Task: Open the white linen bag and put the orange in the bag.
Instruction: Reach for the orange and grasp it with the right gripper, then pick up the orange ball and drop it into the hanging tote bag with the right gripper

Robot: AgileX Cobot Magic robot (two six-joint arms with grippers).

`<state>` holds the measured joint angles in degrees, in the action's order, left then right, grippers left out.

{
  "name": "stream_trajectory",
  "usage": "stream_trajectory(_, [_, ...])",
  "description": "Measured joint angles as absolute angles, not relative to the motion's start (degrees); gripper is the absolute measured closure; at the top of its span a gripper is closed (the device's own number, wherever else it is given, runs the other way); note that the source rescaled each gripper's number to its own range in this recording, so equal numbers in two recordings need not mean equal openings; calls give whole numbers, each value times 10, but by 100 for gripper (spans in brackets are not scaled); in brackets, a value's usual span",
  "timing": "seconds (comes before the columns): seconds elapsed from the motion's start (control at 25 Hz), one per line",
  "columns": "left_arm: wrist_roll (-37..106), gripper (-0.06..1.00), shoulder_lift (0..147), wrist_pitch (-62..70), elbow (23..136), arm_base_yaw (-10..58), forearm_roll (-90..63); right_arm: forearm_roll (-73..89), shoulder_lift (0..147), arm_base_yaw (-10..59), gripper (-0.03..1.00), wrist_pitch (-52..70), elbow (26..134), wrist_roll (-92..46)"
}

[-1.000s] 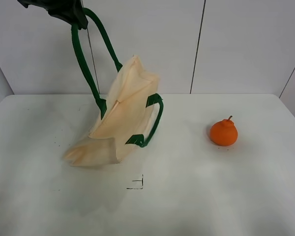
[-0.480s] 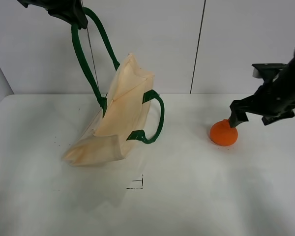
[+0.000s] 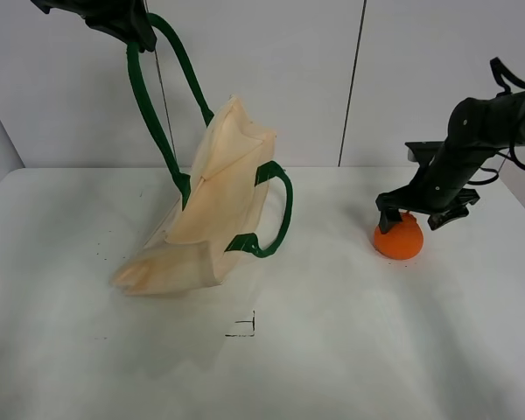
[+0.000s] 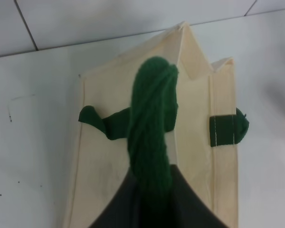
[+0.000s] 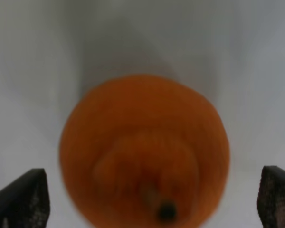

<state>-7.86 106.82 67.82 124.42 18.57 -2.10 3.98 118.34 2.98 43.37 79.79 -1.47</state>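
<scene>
The white linen bag (image 3: 212,210) is a cream cloth tote, its bottom resting on the table at left. My left gripper (image 3: 122,19) is shut on one dark green strap handle (image 3: 149,105) and holds it high, so the bag leans open; the second handle (image 3: 276,214) hangs at its side. The left wrist view shows the strap (image 4: 152,123) and the bag (image 4: 199,142) below it. The orange (image 3: 398,236) sits on the table at right. My right gripper (image 3: 416,214) is open just above it, fingers either side. The right wrist view shows the orange (image 5: 145,152) between the fingertips (image 5: 21,199).
A white table (image 3: 332,350) carries everything, with a white panelled wall behind. A small black corner mark (image 3: 245,328) is drawn on the table in front of the bag.
My right arm has come in from the right and lowered its open gripper over the orange. The bag has stayed in much the same place on the held strap.
</scene>
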Motion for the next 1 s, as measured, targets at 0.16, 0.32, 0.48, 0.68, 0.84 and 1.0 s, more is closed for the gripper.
stream_trajectory(0.16, [-78, 94, 1068, 678, 1244, 186, -21, 42, 1218, 30, -2, 406, 798, -22])
stream_trajectory(0.32, [-78, 94, 1068, 678, 1244, 186, -21, 46, 1219, 30, 54, 402, 800, -27])
stream_trajectory(0.48, [-79, 94, 1068, 678, 1244, 186, -21, 62, 1192, 30, 97, 410, 805, -27])
stream_trajectory(0.68, [-79, 94, 1068, 678, 1244, 186, -23, 135, 1133, 30, 97, 478, 867, -38])
stream_trajectory(0.84, [-78, 94, 1068, 678, 1244, 186, -23, 232, 1094, 43, 97, 575, 968, -81])
stream_trajectory(1.0, [-78, 94, 1068, 678, 1244, 186, -27, 300, 1090, 100, 97, 611, 1040, -94])
